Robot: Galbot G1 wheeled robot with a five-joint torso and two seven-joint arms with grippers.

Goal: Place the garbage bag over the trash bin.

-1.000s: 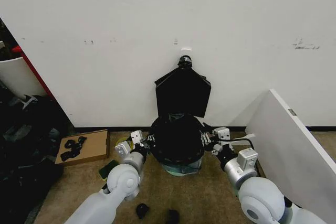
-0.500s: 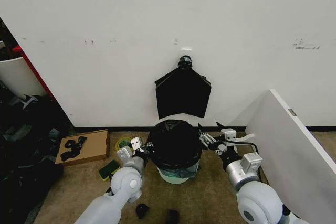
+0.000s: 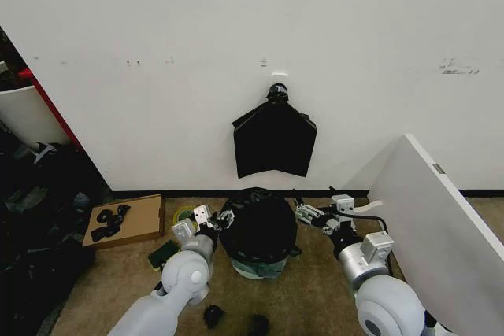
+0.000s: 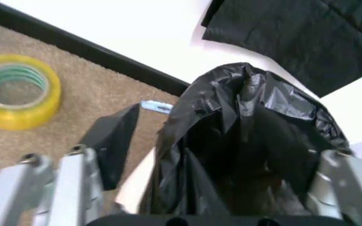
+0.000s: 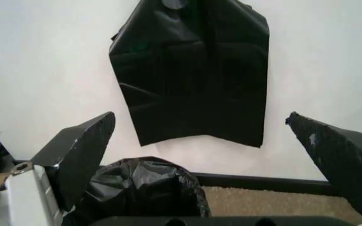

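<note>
The garbage bag (image 3: pixel 258 226), glossy black and crinkled, is draped over the trash bin, whose pale base (image 3: pixel 258 267) shows below the bag's hem on the floor by the wall. My left gripper (image 3: pixel 218 218) is at the bag's left side, open, with the bag (image 4: pixel 250 141) bulging between its spread fingers (image 4: pixel 115 141). A strip of the bin's white wall (image 4: pixel 137 181) shows under the plastic. My right gripper (image 3: pixel 304 212) is open at the bag's right side, its black fingers (image 5: pixel 80 150) wide apart and the bag (image 5: pixel 143 188) low between them.
A flat black sheaf of bags (image 3: pixel 274 139) hangs on the wall above the bin. A yellow tape roll (image 4: pixel 19 91), a cardboard box with black scraps (image 3: pixel 126 220) and dark clutter lie to the left. A white board (image 3: pixel 441 210) leans at the right.
The bag has come down lower around the bin. My left gripper has dropped with it and both grippers now stand open beside it.
</note>
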